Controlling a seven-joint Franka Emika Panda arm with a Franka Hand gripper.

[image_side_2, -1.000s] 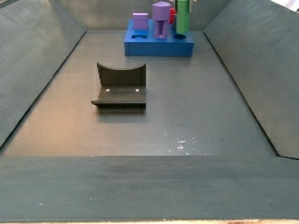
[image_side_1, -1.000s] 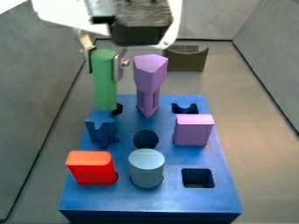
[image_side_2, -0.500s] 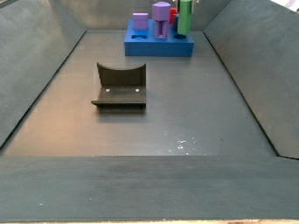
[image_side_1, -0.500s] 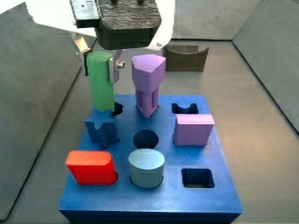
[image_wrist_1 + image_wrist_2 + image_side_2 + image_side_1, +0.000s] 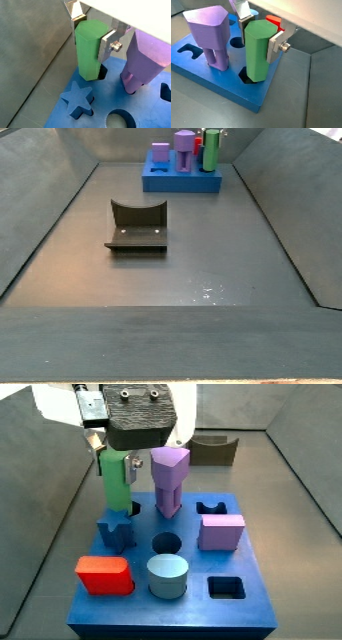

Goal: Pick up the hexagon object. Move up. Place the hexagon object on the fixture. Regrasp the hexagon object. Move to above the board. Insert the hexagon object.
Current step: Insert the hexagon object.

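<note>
A grey tray floor [image 5: 201, 268] with sloped grey walls holds the whole scene; in a side view the fixture [image 5: 136, 226] stands alone near the middle of it, and the board [image 5: 182, 180] lies far behind at about 12 o'clock, well apart from the fixture.

In a side view, going left to right over the board [image 5: 174, 606]: a red block [image 5: 103, 575] at about 8 o'clock; a blue star piece [image 5: 116, 531] at 10 o'clock; the hexagon object [image 5: 116, 484] upright just behind the star; a pale teal cylinder [image 5: 167, 575] at 6 o'clock; the purple pillar [image 5: 168, 479] at 12 o'clock, just beside the green bar; a lilac cube [image 5: 221, 532] at 3 o'clock.

The gripper [image 5: 118, 456] hangs over the back left part of the board; its 2 silver fingers [image 5: 105, 46] pinch the upper part of the hexagon object [image 5: 91, 50]; in both wrist views the lower end of the bar [image 5: 257, 52] is just above the board, partly off a dark hole, and the bar stands upright.
</note>
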